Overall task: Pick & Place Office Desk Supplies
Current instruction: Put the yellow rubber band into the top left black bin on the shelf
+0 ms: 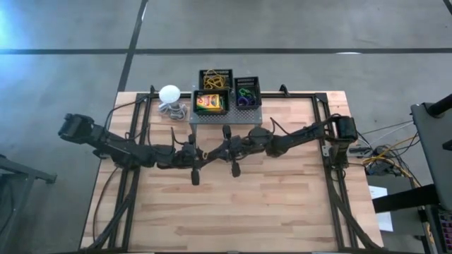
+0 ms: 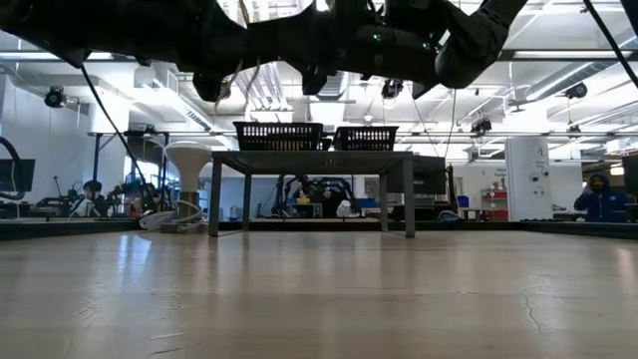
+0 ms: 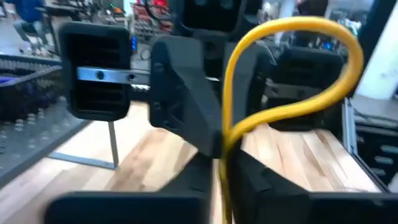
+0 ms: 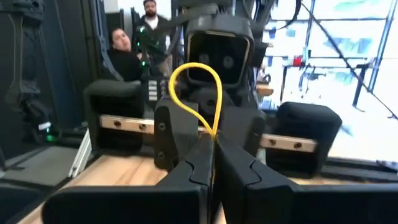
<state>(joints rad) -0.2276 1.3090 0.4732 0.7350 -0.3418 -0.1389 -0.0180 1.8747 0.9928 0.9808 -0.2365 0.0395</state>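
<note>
Two grippers meet nose to nose above the middle of the table, well short of the trays. The left gripper (image 3: 221,163) and the right gripper (image 4: 213,167) are each clenched on the same yellow rubber band (image 3: 228,93), whose loop stands free between them.

Judgement: hand-over in progress. One pincer should release fully before the other pulls away, otherwise the band stretches and may snap loose.

Containers, all on the grey perforated stand (image 1: 226,118):
- rear mesh tray (image 1: 203,73): tan rubber bands (image 1: 215,79).
- front mesh tray (image 1: 195,103): yellow-and-green boxes (image 1: 210,104).
- right-hand mesh tray (image 1: 256,92): coloured rings (image 1: 245,95).

The held band likely belongs in the rear tray.
</note>
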